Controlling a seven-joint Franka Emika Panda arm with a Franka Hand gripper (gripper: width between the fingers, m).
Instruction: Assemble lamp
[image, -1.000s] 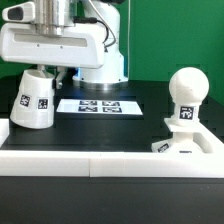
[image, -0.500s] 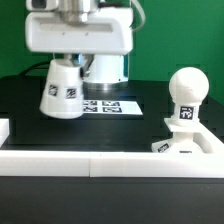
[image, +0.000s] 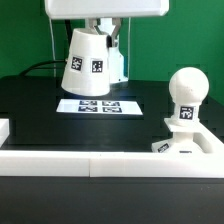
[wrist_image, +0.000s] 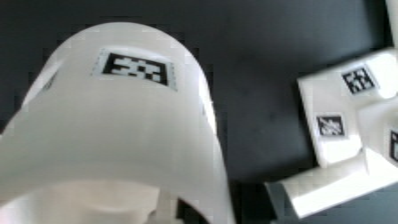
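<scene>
Exterior view. The white plastic, cup-like tapered shade (image: 90, 66) hangs clear of the black worktop (image: 30, 105), narrow end up, wide open end down. Its top is visible just below the white robot wrist body (image: 105, 8) at the upper edge of the frame. Two black-and-white square tags are visible on its side wall. The tool's fingers are visible in this view, gripping the top of the shade under the wrist housing.

Below the shade, the flat white marker board (image: 98, 104) with printed tags lies on the worktop. The shade is well above the board and does not touch it.

Toward the exterior view's right, the white round ball bulb (image: 185, 92) stands upright on the small flat white base block (image: 180, 146). The bulb's neck carries a tag, and the base block carries another on its front face. This pair is well apart from the shade.

A low white wall (image: 100, 165) runs across the foreground, in front of the base block.

Wrist view. The shade (wrist_image: 125, 130) fills most of the frame, seen along its length, with one tag on the wall near its far end. Blurred white fingers (wrist_image: 80, 205) of the tool press against the near part of the shade: the tool is clenched on the shade. A tagged white block (wrist_image: 347, 110) lies beyond on the dark worktop (wrist_image: 267, 60).
</scene>
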